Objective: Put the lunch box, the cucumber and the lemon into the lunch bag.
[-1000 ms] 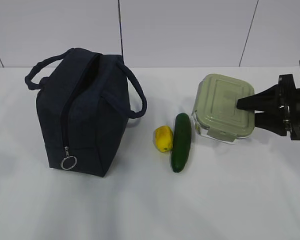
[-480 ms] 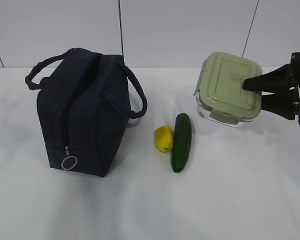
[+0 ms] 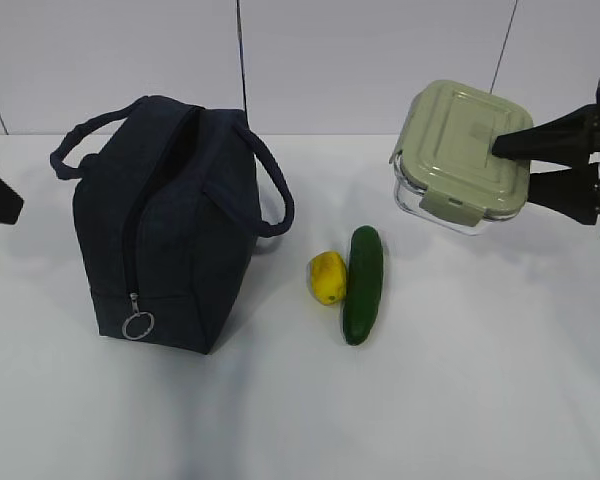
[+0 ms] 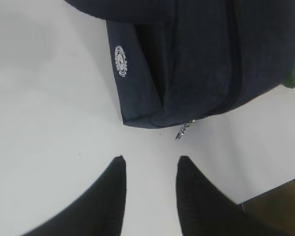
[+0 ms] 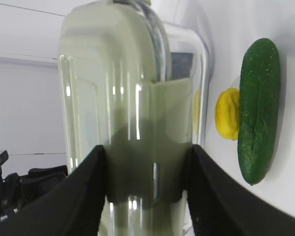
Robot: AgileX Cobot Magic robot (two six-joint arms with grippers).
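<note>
One right claw clamping lunch box aloft

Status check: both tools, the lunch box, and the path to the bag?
Right tool shut on lunch box, held clear of table. Left tool open, empty, beside lunch bag. Lemon and cucumber on table between box and bag.

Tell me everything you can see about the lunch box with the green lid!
The lunch box is a square, clear container that looks like glass, with rounded corners and a pale sage-green snap-on lid with clip tabs on its sides. The lid is shut. The box is up in the air above the table, tilted so the lid faces the exterior camera. The right pincer is clamped on its right edge, one finger on the lid, one below. Nothing else touches it. It looks empty.
</note>
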